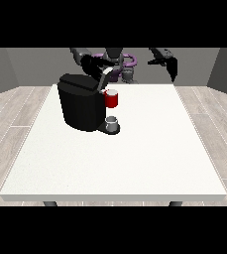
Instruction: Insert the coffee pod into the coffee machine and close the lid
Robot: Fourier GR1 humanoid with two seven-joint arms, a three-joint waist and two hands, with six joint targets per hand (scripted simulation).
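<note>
We see a black coffee machine standing on the white table, toward the far side and left of the middle in the front view. Its lid is tilted up at the machine's right edge, a grey-black flap slanting upward. Just below the lid, against the machine's front, sits a red part with a pale top; we take it for the pod holder, and whether the coffee pod itself lies in it we cannot tell. Under that, on the machine's low base, stands a small grey cup.

The robot is small beyond the table's far edge, with purple showing on its body. The hand at the view's left is just above and behind the machine, close to the raised lid; it shows as a dark shape against the dark machine, and we cannot tell whether its fingers are curled or straight, nor whether they touch the lid. The hand at the view's right is held up in the air past the table's far right corner, well apart from the machine, its black fingers hanging straight down and holding nothing.
</note>
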